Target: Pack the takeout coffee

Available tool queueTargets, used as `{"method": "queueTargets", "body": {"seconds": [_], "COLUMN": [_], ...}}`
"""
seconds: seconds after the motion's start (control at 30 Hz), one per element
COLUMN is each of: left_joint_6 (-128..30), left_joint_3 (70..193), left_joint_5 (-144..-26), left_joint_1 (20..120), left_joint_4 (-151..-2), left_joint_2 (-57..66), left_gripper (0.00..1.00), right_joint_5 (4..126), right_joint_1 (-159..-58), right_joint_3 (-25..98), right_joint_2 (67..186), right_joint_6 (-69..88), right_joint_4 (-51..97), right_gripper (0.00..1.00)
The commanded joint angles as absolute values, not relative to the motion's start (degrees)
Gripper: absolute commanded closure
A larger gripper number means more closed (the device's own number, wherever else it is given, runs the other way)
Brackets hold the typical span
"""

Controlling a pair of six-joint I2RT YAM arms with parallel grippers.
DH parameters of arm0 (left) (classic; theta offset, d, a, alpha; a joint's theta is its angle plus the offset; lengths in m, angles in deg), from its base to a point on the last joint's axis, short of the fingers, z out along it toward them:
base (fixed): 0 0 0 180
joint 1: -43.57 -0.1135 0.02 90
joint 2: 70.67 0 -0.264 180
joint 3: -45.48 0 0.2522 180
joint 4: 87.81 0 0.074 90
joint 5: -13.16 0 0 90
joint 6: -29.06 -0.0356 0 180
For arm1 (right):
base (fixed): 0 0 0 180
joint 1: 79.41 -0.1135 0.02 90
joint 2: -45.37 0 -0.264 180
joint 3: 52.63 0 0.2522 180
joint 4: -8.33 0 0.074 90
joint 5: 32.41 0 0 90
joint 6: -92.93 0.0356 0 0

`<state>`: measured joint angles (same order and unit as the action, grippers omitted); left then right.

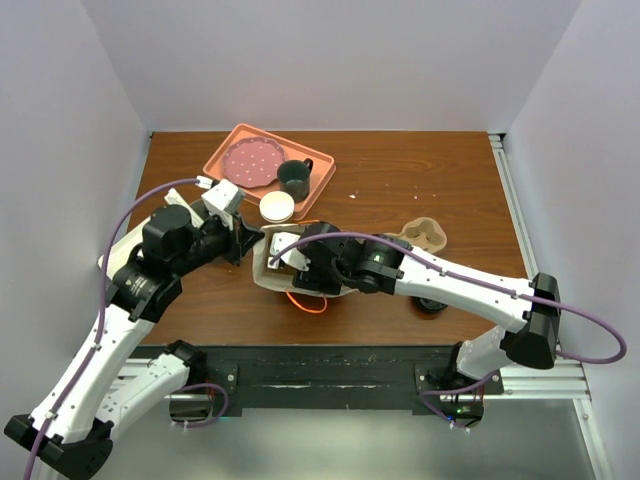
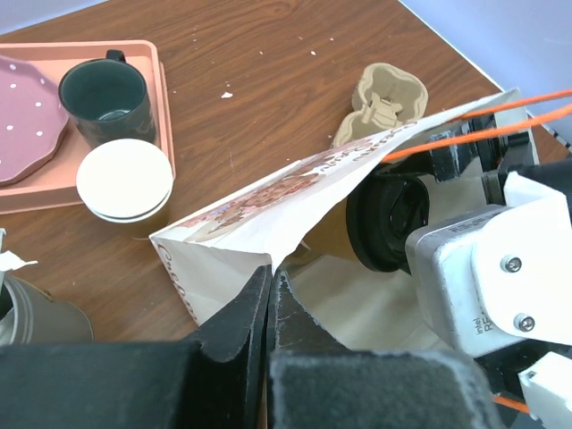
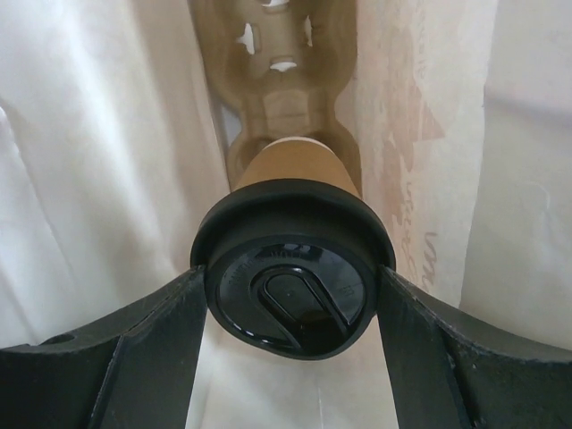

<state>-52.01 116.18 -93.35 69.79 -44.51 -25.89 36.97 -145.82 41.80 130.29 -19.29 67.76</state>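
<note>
Brown wooden tabletop (image 1: 420, 175), boxed in by plain white walls.

From overhead, a salmon tray (image 1: 290, 144) sat at the back with a pink dotted plate (image 1: 250, 162) and a dark green mug (image 1: 294, 178) on it. A white-lidded cup (image 1: 277, 207) stood just beside its near edge. A paper bag (image 1: 270, 265) lay mid-table, with the left hand (image 1: 243, 240) at its left edge and the right arm (image 1: 460, 280) reaching in from the other side. A cardboard cup holder (image 1: 425, 234) sat on the wood behind that arm.

On the left wrist cam, the left hand was clenched tight on the rim of the paper bag. The bag's mouth gaped and the right arm's wrist was pushed inside it. The mug, white-lidded cup and cup holder showed beyond.

On the right wrist cam, deep inside the bag, the right hand (image 3: 290, 273) was grasping the coffee cup (image 3: 290, 174) by its black lid, one finger on each side. The tan body pointed further in, with white bag walls on both sides. A moulded cardboard piece (image 3: 277, 54) showed past the cup; I couldn't tell if they touched.
</note>
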Motion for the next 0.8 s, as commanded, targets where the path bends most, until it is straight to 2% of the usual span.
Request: {"method": "queueTargets", "body": {"seconds": [0.0,0.33,0.53,0.77], "left_joint_6": [-56.2,-58.6,-60.7,-59.5], "left_joint_3": [115.2,114.6,114.9,117.4], "left_joint_5": [-96.1,-96.1,-90.0,-86.9], "left_joint_1": [70.0,70.0,70.0,70.0], "left_joint_4": [-47.5,-49.3,-49.6,-49.7], "left_joint_2": [-25.8,-25.0,-25.1,-24.0], "left_gripper": [1.00,1.00,1.00,1.00], "right_joint_5": [34.5,36.0,35.9,35.4], "right_joint_1": [-145.9,-145.3,-145.3,-145.2], "right_joint_3": [41.8,40.0,38.2,43.3], "right_joint_2": [127.7,127.6,128.1,131.0], "right_joint_6": [-25.4,-29.8,-30.9,-30.5], "right_joint_4": [65.1,64.9,64.2,64.1], "right_gripper": [0.77,0.79,0.81,0.81]}}
